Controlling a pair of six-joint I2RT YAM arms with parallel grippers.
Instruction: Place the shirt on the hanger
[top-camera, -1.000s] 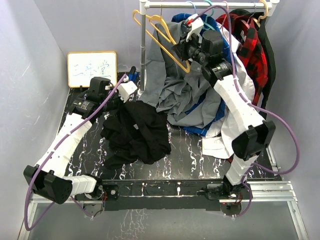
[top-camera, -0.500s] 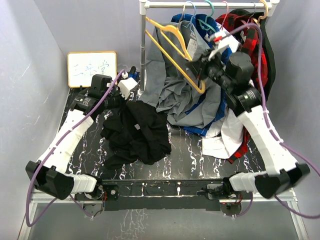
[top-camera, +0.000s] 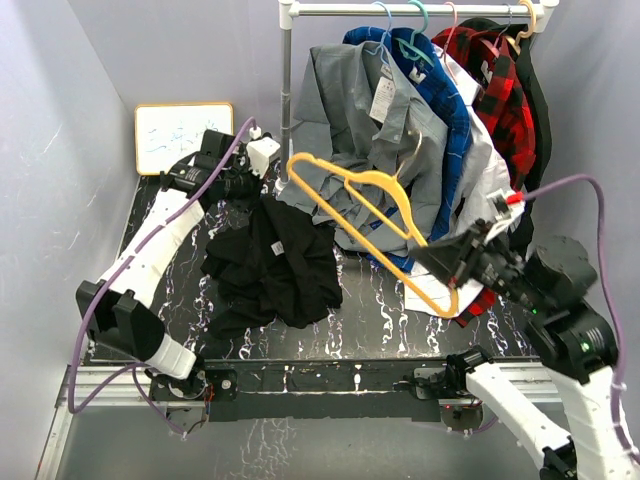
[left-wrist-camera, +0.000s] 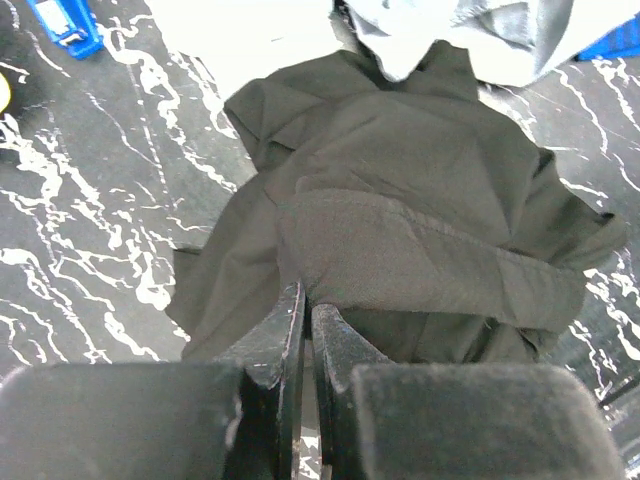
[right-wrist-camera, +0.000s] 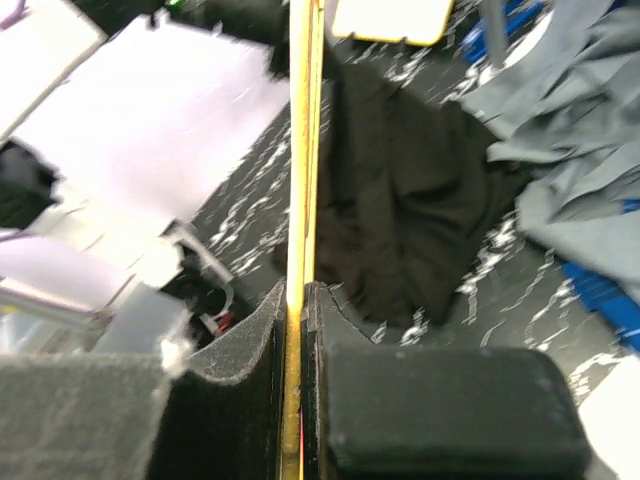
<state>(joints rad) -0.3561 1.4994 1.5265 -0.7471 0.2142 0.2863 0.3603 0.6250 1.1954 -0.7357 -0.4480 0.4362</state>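
Between the right jaws runs the hanger (right-wrist-camera: 300, 150); left jaws pinch the shirt (left-wrist-camera: 420, 190).

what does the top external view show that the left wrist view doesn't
Only top external: the yellow hanger gripped in the right pincer, the clothes rail with hung shirts, the whiteboard. Only left wrist: the left pincer pinched shut on a fold of the black shirt. Both: the black shirt crumpled on the marbled table.
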